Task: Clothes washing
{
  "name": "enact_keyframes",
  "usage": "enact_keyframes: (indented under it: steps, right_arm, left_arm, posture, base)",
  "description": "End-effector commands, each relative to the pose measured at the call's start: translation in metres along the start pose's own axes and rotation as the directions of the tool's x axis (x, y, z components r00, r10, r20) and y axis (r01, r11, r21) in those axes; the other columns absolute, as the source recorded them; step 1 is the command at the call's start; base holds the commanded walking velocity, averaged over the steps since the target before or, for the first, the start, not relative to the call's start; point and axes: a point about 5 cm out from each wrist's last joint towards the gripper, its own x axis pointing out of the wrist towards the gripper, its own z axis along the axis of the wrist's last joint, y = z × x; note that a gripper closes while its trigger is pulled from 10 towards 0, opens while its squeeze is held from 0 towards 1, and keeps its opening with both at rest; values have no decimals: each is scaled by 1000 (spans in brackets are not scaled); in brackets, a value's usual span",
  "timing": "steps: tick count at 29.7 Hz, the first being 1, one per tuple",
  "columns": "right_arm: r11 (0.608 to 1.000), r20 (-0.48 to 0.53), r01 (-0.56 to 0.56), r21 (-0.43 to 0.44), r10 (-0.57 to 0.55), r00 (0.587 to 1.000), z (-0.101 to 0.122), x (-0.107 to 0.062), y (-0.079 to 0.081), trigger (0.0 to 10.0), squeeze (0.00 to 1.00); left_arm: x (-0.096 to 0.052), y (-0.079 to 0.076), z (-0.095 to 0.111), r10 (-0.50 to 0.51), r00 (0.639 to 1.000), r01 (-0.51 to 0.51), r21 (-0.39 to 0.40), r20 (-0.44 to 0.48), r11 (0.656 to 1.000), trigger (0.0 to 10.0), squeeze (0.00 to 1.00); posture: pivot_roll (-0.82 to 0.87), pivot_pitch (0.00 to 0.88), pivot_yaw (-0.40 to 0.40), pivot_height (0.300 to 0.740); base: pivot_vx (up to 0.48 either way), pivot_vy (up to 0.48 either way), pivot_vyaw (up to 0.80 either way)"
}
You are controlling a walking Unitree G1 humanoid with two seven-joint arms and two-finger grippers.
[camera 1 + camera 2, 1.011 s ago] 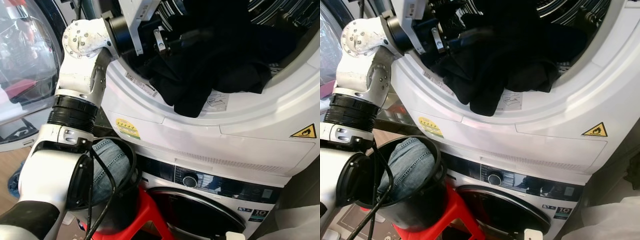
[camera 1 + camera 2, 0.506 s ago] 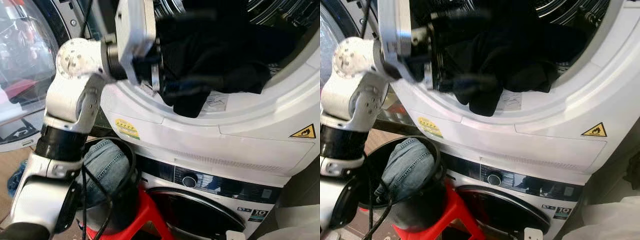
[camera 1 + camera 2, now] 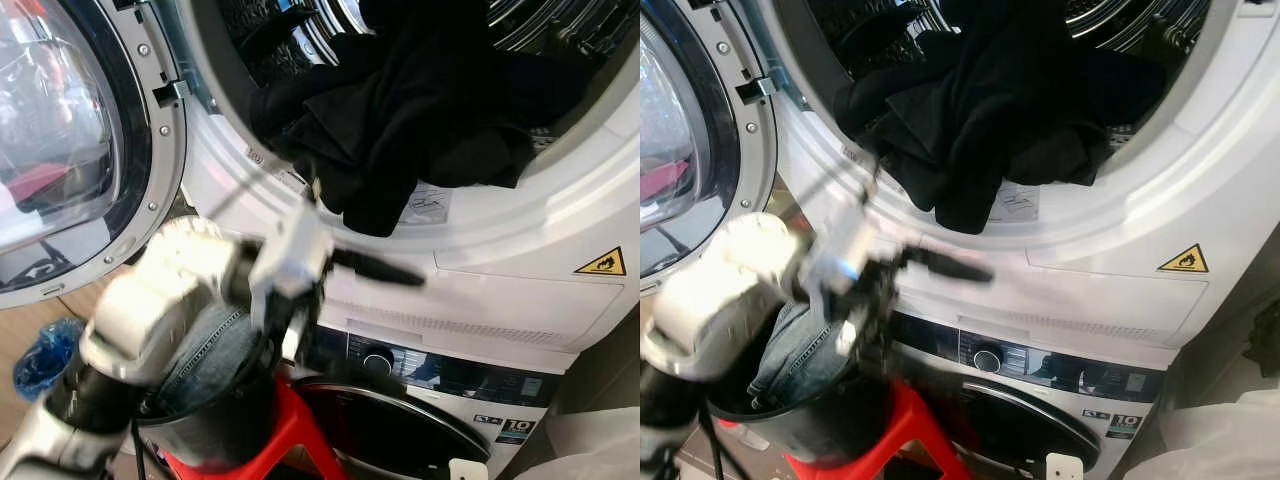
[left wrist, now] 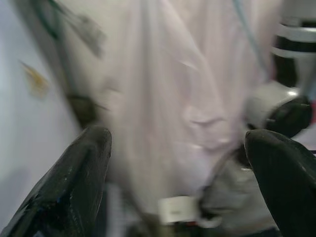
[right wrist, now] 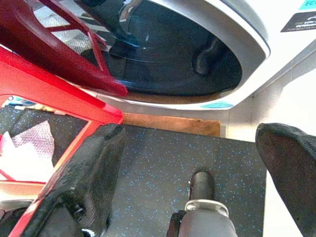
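A heap of black clothes [image 3: 400,120] lies in the open drum of the upper machine [image 3: 520,215] and hangs over its rim. Blue jeans [image 3: 215,340] fill a black bucket [image 3: 220,440] on a red stool [image 3: 290,430] below. My left gripper [image 3: 372,264], blurred by motion, is in front of the white panel under the drum and above the bucket. In the left wrist view its fingers [image 4: 74,177] stand wide apart with nothing between them. My right gripper [image 5: 192,163] is open and hangs low over the dark speckled floor beside the stool.
The upper machine's round glass door [image 3: 70,150] is swung open to the left. A lower washer [image 3: 400,400] with a closed dark door sits under it. A blue bundle [image 3: 40,355] lies on the floor at the left.
My left arm has swung down from the drum opening to the front panel above the bucket. The black clothes stay draped over the rim, free of the gripper.
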Motion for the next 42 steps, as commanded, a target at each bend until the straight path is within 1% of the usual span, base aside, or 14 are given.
enact_keyframes:
  steps: [1, 2, 6, 8, 10, 12, 16, 22, 25, 29, 37, 40, 41, 42]
  right_arm:
    - [1000, -13, -9, 19, 9, 1000, -3, -1, 6, 10000, 0]
    - [1000, -12, -7, 21, 7, 1000, -3, -1, 6, 10000, 0]
    - [1000, -15, -8, 19, 8, 1000, -4, -1, 5, 10000, 0]
    - [1000, -16, -8, 18, 9, 1000, -4, -1, 5, 10000, 0]
    - [1000, -16, -8, 18, 9, 1000, -4, -1, 5, 10000, 0]
    - [1000, -14, -8, 23, 8, 1000, -3, -1, 6, 10000, 0]
    - [1000, -12, -6, 27, 6, 1000, -3, -1, 5, 10000, 0]
    - [1000, -12, -3, 24, 4, 1000, -3, -1, 4, 10000, 0]
    - [1000, -10, 0, 24, 0, 1000, -2, -1, 2, 10000, 0]
    - [1000, -9, 1, 23, -1, 1000, -2, -1, 1, 10000, 0]
    - [1000, -6, 3, 25, -3, 1000, -2, 0, 0, 10000, 0]
    - [1000, -6, 0, 27, 0, 1000, -2, 0, 0, 10000, 0]
    - [1000, -5, -10, 25, 10, 1000, -1, 0, 0, 10000, 0]
    - [1000, -5, -10, 25, 10, 1000, -1, 0, 0, 10000, 0]
  left_arm:
    - [7, -5, 1, -13, 1000, 13, -7, -3, 1000, 10000, 0]
    - [8, -6, 1, -3, 1000, 4, -41, 28, 999, 10000, 0]
    - [3, -8, -9, -4, 999, 7, -88, 33, 996, 10000, 0]
    - [-2, -10, -30, 27, 1000, -26, -144, 3, 989, 10000, 0]
    - [-3, -11, -37, 38, 999, -38, -162, -7, 986, 10000, 0]
    - [-14, -16, -67, 68, 994, -85, -209, -87, 974, 10000, 0]
    - [-20, -23, -84, 75, 982, -110, -200, -174, 974, 10000, 0]
    - [-25, -23, -92, 98, 974, -137, -186, -204, 973, 10000, 0]
    - [-45, -11, -107, 186, 948, -228, -140, -259, 964, 10000, 0]
    - [-56, -6, -117, 228, 924, -274, -119, -306, 954, 10000, 0]
    - [-52, -3, -118, 226, 933, -258, -83, -281, 963, 10000, 0]
    - [-50, -7, -122, 178, 939, -214, -95, -295, 972, 10000, 0]
    - [-50, -16, -131, 121, 929, -173, -122, -349, 977, 10000, 0]
    - [-50, -16, -131, 121, 929, -173, -122, -349, 977, 10000, 0]
  posture:
    - [-39, 19, 166, 740]
    - [-34, 18, 165, 740]
    - [-34, 20, 167, 740]
    - [-38, 17, 169, 740]
    - [-38, 19, 170, 740]
    - [-48, 24, 175, 740]
    - [-48, 26, 173, 740]
    - [-48, 25, 169, 740]
    - [-52, 25, 168, 740]
    - [-55, 25, 168, 740]
    - [-57, 37, 167, 740]
    - [-54, 39, 166, 740]
    - [-55, 39, 164, 740]
    - [-55, 39, 164, 740]
  base:
    - [0, 0, 0]
    - [0, 0, 0]
    - [0, 0, 0]
    - [0, 0, 0]
    - [0, 0, 0]
    - [0, 0, 0]
    - [0, 0, 0]
    - [0, 0, 0]
    - [0, 0, 0]
    - [0, 0, 0]
    - [0, 0, 0]
    - [0, 0, 0]
    - [0, 0, 0]
    - [0, 0, 0]
